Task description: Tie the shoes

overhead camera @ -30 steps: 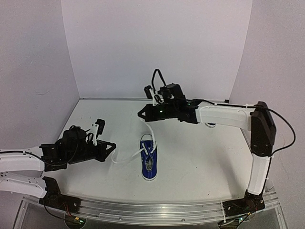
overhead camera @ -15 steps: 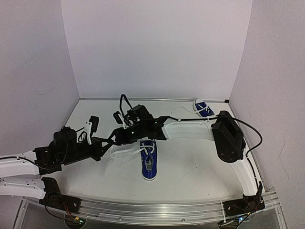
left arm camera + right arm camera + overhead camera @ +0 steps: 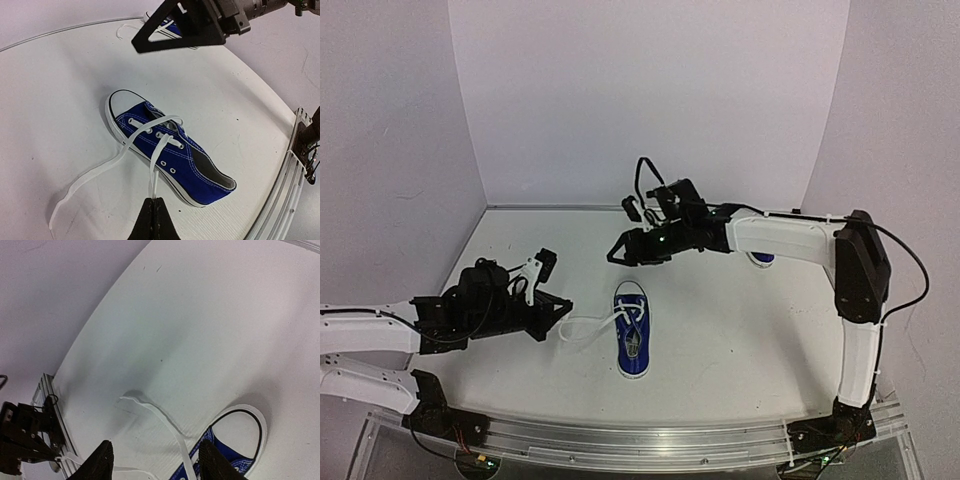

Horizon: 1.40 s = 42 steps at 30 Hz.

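Note:
One blue shoe [image 3: 632, 342] with a white toe cap lies mid-table, toe pointing away; in the left wrist view the shoe [image 3: 172, 152] lies diagonally. My left gripper [image 3: 566, 306] is shut on one white lace [image 3: 155, 162], which runs slack from the eyelets to the left gripper's tip [image 3: 154, 201]. The other lace [image 3: 92, 176] lies loose on the table to the shoe's left. My right gripper [image 3: 618, 254] hovers open above and behind the toe, holding nothing. Between the right gripper's [image 3: 156, 463] fingers I see the loose lace [image 3: 161, 418]. The second shoe [image 3: 761, 259] lies far right, mostly hidden by the right arm.
Pale walls close in the white table [image 3: 740, 340] at the back and sides. A metal rail [image 3: 650, 445] runs along the near edge. The left arm's base [image 3: 22, 440] shows at the lower left of the right wrist view.
The right gripper, shut a second ago at the back, swung down beside the left gripper, opened and returned to the back. The loose lace now lies left of the shoe. Left gripper stays shut.

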Each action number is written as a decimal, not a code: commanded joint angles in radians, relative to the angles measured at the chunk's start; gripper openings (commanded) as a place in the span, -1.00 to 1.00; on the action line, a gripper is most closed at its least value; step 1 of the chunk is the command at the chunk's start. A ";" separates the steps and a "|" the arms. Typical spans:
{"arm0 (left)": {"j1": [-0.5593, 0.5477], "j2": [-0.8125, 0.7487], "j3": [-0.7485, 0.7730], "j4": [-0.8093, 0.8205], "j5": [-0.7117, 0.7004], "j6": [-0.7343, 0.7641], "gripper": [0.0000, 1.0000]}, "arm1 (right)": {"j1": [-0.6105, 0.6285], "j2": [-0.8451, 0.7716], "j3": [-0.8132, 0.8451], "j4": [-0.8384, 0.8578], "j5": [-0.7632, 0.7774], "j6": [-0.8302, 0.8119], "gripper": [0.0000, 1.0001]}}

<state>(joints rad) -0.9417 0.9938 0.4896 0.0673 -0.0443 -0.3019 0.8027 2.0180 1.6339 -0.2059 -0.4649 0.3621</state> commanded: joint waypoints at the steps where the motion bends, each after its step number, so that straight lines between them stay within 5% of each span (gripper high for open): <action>1: -0.002 0.046 0.094 0.003 0.038 0.097 -1.00 | 0.023 0.039 0.030 -0.205 0.042 -0.135 -0.02; 15: -0.002 0.151 0.131 0.095 0.061 0.229 -1.00 | 0.024 0.143 0.081 -0.321 -0.001 -0.210 -0.17; 29: 0.030 0.259 0.241 -0.023 -0.049 0.288 -1.00 | 0.023 0.064 0.061 -0.325 -0.065 -0.260 -1.00; 35: 0.166 0.293 0.219 0.096 0.133 0.306 -1.00 | 0.024 -0.002 -0.003 -0.280 -0.066 -0.260 -1.00; 42: 0.196 0.412 0.280 0.120 0.255 0.558 -1.00 | 0.023 -0.059 -0.075 -0.209 -0.090 -0.253 -1.00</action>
<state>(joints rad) -0.7410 1.3428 0.7029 0.1337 0.1034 0.0839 0.8253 2.0247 1.5838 -0.4781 -0.5234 0.1192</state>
